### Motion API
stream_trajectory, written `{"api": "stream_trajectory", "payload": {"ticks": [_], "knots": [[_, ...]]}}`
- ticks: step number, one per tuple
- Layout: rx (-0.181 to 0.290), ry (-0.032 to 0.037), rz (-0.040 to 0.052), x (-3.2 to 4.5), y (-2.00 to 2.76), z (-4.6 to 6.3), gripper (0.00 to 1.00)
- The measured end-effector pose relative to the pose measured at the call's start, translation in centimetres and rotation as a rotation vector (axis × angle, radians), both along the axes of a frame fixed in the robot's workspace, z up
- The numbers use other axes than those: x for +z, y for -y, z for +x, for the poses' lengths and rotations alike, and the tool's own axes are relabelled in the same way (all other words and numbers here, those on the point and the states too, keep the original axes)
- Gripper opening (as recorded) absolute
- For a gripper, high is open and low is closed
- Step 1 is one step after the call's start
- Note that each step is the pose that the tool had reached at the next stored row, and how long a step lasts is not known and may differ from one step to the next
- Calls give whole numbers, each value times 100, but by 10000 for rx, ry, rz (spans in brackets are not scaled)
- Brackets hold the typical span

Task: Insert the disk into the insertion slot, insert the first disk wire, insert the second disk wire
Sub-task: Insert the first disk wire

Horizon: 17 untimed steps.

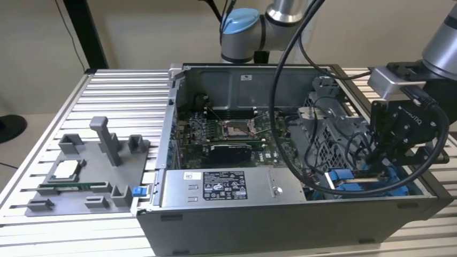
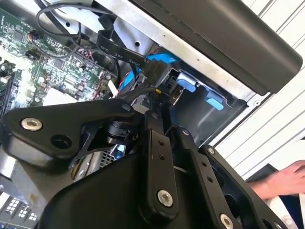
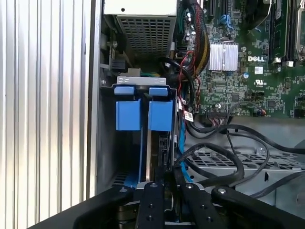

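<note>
The disk stands on edge inside the insertion slot, its blue carrier frame around it and two blue tabs at one end. In the exterior view the blue carrier lies low in the case's right front corner, beside the grey drive cage. My gripper reaches down into that corner. In both wrist views its fingers stand close together over the disk's edge, shut on a black wire connector. The gripper sits right at the disk's end; marks the gripper's tip.
The open computer case rests on a slatted metal table. Inside are the motherboard, a silver power-supply box and loose black cables. A grey fixture tray lies at the exterior view's left. A person's hand is near the case.
</note>
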<state>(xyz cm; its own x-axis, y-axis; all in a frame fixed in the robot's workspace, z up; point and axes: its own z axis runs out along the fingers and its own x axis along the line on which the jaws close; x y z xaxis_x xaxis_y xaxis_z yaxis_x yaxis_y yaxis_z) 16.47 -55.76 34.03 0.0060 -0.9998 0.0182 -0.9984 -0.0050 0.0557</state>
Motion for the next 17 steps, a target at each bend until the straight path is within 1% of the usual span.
{"api": "stream_trajectory", "payload": {"ticks": [4,8,13,14,16,17], "knots": [[28,0,0,-5,-1,3,0],[47,0,-2,-26,0,5,0],[47,0,-17,-89,0,13,0],[47,0,-12,-108,0,14,0],[49,0,2,-121,-1,15,0],[50,0,9,-123,-1,15,100]]}}
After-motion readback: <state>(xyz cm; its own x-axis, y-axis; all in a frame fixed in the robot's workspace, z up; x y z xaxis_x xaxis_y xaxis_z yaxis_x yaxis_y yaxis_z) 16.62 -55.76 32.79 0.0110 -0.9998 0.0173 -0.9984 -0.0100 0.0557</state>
